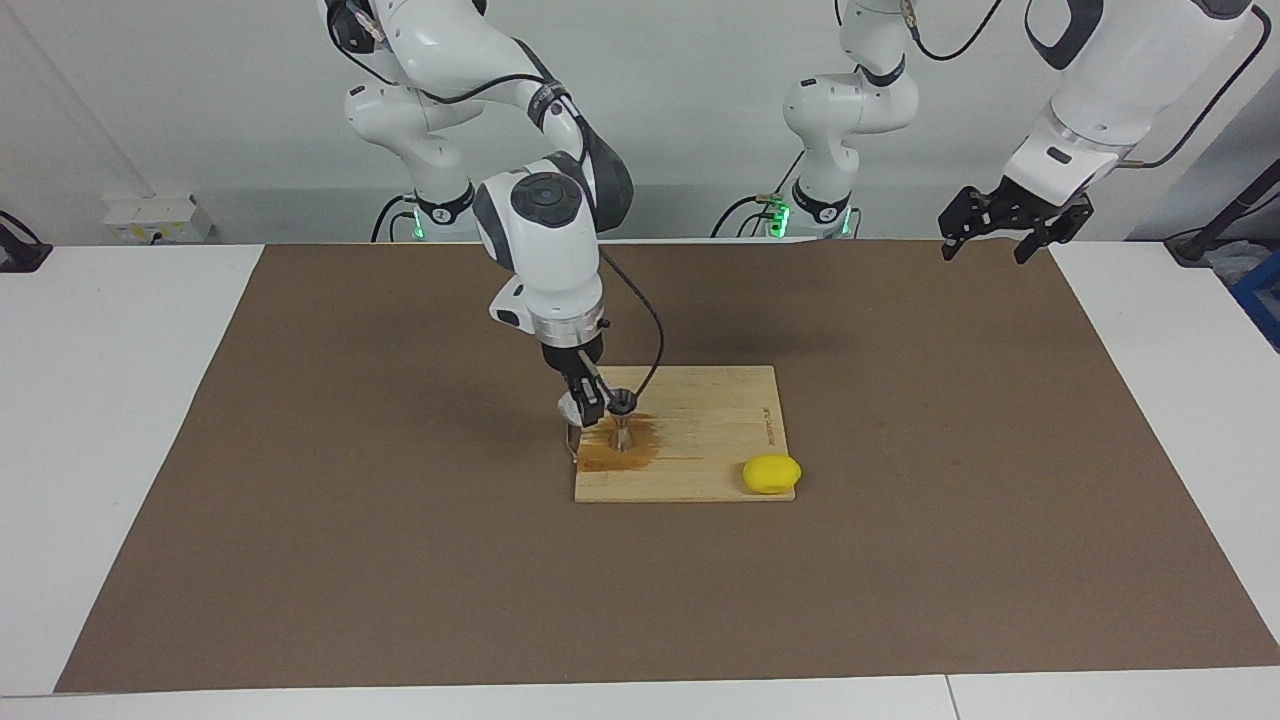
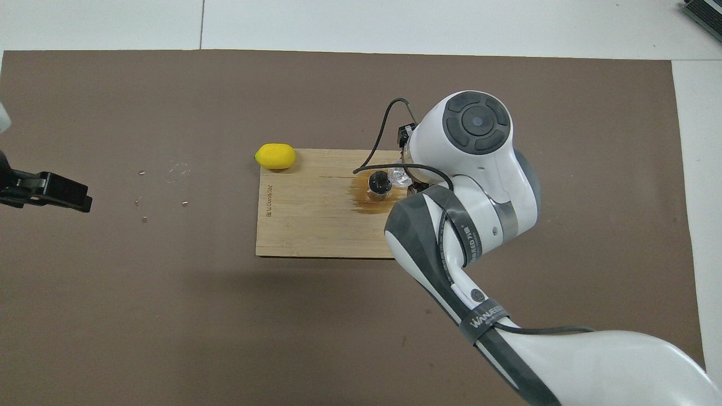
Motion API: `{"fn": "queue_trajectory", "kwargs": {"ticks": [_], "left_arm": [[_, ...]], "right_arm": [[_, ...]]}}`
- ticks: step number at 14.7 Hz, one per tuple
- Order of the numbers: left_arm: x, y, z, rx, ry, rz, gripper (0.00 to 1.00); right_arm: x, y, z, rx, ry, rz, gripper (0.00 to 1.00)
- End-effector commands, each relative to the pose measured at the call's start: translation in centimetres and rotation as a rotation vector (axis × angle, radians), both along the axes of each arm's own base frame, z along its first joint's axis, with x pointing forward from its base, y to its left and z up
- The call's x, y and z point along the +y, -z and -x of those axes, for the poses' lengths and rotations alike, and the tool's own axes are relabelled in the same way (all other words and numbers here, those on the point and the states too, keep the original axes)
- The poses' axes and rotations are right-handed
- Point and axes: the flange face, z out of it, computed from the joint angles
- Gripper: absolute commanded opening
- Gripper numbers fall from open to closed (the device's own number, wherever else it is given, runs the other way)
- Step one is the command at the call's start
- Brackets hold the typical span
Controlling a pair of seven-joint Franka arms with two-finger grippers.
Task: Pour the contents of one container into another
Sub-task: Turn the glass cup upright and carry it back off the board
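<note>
Glass (image 2: 400, 176) tilted in our right claw (image 1: 590, 408), clamped on it, its lip over the jigger (image 1: 624, 432) to pour; left claw (image 1: 1005, 228) waits, released

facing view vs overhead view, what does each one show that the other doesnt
Only the facing view shows both arm bases and the whole left gripper, open, raised over the mat's edge at the left arm's end, waiting. Only the overhead view looks down into the steel jigger and shows small droplets on the brown mat. Both show the right gripper shut on the glass cup, tipped beside the jigger on the stained cutting board, and the lemon at the board's corner.
</note>
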Motion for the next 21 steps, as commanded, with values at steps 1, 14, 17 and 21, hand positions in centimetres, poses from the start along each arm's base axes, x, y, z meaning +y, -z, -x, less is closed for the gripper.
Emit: {"fn": "queue_trajectory", "kwargs": {"ticks": [1,14,17,21], "left_arm": [[0.1,-0.1,0.8,-0.012,0.004,-0.012,1.0],[0.1,-0.1,0.8,-0.012,0.004,-0.012,1.0],[0.1,-0.1,0.8,-0.012,0.005,-0.01,1.0],[0.1,0.0,0.8,-0.011,0.005,-0.01,1.0]], "right_arm": [[-2.3,-0.3,-1.2,0.043,0.086,-0.075,0.09],[-16.3,7.2,1.1,0.142,0.22,-0.302,0.08],[-19.4,8.9,2.1,0.144,0.226,-0.328,0.08],[-23.2,10.9,3.0,0.153,0.231,-0.397,0.09]]}}
